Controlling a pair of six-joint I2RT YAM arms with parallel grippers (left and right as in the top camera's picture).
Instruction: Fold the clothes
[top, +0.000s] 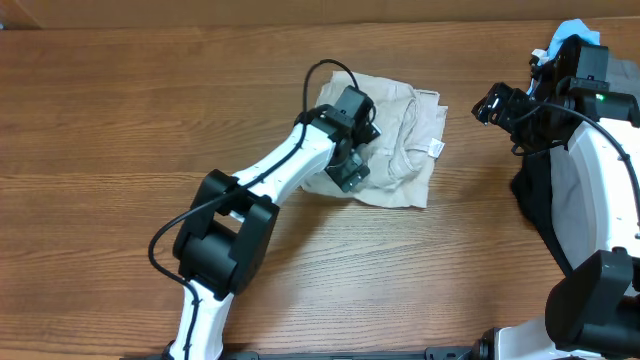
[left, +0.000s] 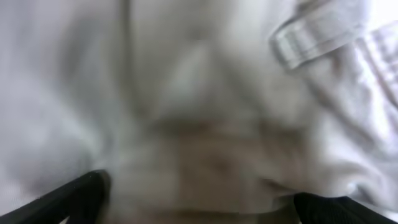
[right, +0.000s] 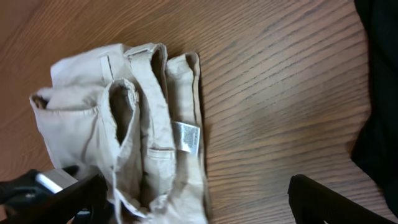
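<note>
The pale beige shorts (top: 400, 140) lie folded into a compact bundle in the middle of the wooden table, white inner label (top: 436, 149) at the right edge. They show in the right wrist view (right: 124, 130), label (right: 186, 137) up. My left gripper (top: 350, 172) rests on the bundle's left front part; its view is filled with blurred beige cloth (left: 205, 112) and a belt loop (left: 317, 37), the fingers spread wide (left: 199, 208). My right gripper (top: 493, 104) is open and empty, above bare table to the right of the shorts (right: 199, 208).
A black garment (top: 535, 200) lies at the right edge under the right arm, also in the right wrist view (right: 380, 93). A light blue garment (top: 575, 32) sits at the far right corner. Bare wood table (top: 120, 130) spreads left and in front.
</note>
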